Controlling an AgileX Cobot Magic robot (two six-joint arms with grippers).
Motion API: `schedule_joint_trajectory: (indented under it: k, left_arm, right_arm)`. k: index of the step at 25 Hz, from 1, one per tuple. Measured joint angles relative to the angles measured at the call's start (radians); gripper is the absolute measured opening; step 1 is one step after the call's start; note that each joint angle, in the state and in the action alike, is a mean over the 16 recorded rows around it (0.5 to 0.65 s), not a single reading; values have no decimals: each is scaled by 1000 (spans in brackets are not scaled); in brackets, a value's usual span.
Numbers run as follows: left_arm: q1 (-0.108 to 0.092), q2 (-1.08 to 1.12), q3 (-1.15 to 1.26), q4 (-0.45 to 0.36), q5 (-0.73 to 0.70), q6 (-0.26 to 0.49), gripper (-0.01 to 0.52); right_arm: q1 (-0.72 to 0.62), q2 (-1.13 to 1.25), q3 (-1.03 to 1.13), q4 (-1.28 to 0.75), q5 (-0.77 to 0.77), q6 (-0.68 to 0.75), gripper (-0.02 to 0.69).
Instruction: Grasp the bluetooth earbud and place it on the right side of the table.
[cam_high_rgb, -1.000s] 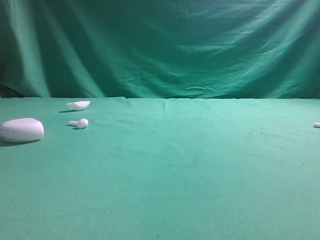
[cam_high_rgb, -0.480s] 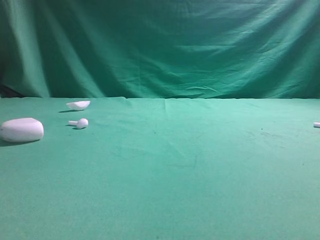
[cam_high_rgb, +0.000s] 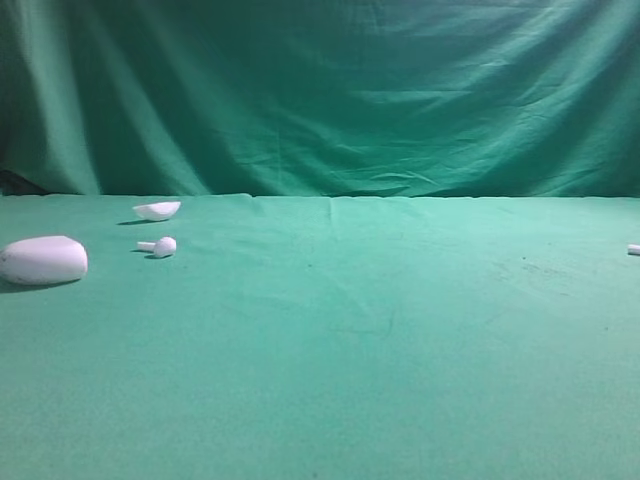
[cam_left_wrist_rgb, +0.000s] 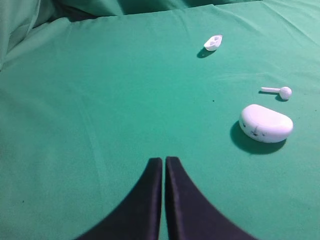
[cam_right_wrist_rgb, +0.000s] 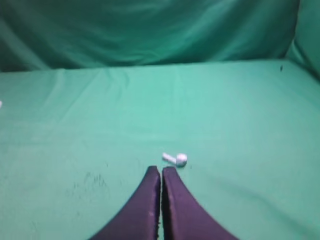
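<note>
The bluetooth earbud (cam_high_rgb: 633, 249), tiny and white, lies on the green table (cam_high_rgb: 380, 340) at the far right edge of the exterior view. In the right wrist view it (cam_right_wrist_rgb: 176, 159) lies just beyond and slightly right of my right gripper (cam_right_wrist_rgb: 161, 170), which is shut and empty, with a small gap between them. My left gripper (cam_left_wrist_rgb: 163, 160) is shut and empty above bare cloth, left of the case. Neither gripper shows in the exterior view.
At the left lie a large white oval case (cam_high_rgb: 43, 260) (cam_left_wrist_rgb: 266, 123), another white earbud with a round bulb head (cam_high_rgb: 160, 246) (cam_left_wrist_rgb: 280, 92), and a small white shell-like piece (cam_high_rgb: 157, 210) (cam_left_wrist_rgb: 213, 42). A green curtain (cam_high_rgb: 320, 90) hangs behind.
</note>
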Motion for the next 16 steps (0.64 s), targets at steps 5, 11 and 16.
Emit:
schedule_joint_trajectory:
  k: [5, 11, 16]
  left_arm:
    - [0, 0, 0, 0, 0, 0, 0]
    - [0, 0, 0, 0, 0, 0, 0]
    - [0, 0, 0, 0, 0, 0, 0]
  right_arm:
    - [-30, -36, 152, -8, -114, 35, 0]
    - [-41, -40, 237, -12, -157, 69, 0]
    - [-42, -40, 246, -16, -150, 74, 0]
